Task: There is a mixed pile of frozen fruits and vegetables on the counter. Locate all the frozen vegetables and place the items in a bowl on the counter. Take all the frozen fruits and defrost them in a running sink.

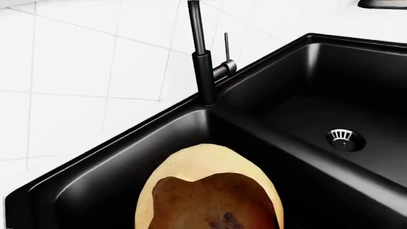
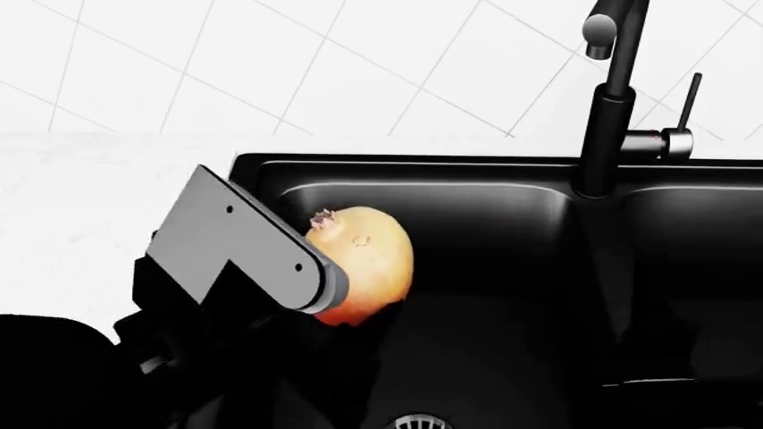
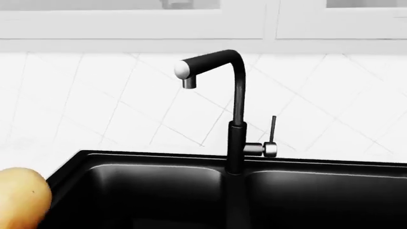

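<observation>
while over sink [image 2: 477, 268], fruit [image 2: 364, 259] seemingly at left claw [image 2: 313, 277]

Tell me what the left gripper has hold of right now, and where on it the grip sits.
The left gripper carries the rounded tan-yellow fruit over the sink basin, gripped at its lower reddish side, brown tip up. Fingers are hidden.

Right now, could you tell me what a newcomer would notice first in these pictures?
The tan-yellow fruit, held by the left gripper over the left basin of the glossy black sink. Behind the divider rises the tall black tap, its chrome lever upright, with no water visible.
</observation>
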Motion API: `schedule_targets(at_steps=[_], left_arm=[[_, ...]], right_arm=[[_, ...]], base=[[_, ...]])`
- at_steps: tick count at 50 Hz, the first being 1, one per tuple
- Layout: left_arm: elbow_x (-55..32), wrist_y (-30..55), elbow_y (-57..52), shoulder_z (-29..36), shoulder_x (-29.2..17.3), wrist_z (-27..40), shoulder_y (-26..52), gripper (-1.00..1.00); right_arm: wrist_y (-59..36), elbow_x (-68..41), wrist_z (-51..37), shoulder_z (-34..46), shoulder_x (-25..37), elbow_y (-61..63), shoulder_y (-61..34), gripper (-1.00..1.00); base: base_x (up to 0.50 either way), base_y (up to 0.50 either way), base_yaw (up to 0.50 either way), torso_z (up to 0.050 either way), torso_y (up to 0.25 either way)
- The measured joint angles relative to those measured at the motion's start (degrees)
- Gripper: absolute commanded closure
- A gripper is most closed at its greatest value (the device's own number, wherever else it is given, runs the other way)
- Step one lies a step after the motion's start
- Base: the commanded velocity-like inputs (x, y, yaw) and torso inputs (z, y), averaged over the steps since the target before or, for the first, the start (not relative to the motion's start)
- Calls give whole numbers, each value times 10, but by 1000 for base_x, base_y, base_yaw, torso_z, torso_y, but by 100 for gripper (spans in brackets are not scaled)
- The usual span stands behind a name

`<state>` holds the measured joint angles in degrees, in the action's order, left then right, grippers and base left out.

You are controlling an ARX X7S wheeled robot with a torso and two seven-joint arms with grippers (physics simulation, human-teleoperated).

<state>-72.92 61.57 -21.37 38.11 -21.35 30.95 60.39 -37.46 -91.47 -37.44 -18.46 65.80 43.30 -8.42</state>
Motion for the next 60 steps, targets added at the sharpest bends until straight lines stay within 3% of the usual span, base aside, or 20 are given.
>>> schedule_targets(at_steps=[17, 31, 39, 44, 60], left_arm=[[98, -30, 138, 99, 79, -97, 33, 100], [173, -93, 315, 209, 160, -174, 72, 100], [97, -201, 426, 368, 187, -182, 124, 100], [65, -244, 469, 435, 195, -186, 140, 100], [53, -284, 540, 515, 205, -205, 137, 100]], right_arm=[[-97, -122, -18, -315, -20, 39, 145, -100], [-184, -196, -11, -511, -63, 42, 210, -100], [-218, -230, -8, -589, -79, 38, 234, -100], [-237, -242, -3, -627, -94, 36, 242, -100], [-285, -247, 29, -694, -147, 36, 252, -100]], base=[[0, 0, 0, 0, 1], [0, 0, 0, 0, 1], [0, 0, 0, 1, 0], [0, 0, 0, 0, 0], [0, 0, 0, 0, 1]])
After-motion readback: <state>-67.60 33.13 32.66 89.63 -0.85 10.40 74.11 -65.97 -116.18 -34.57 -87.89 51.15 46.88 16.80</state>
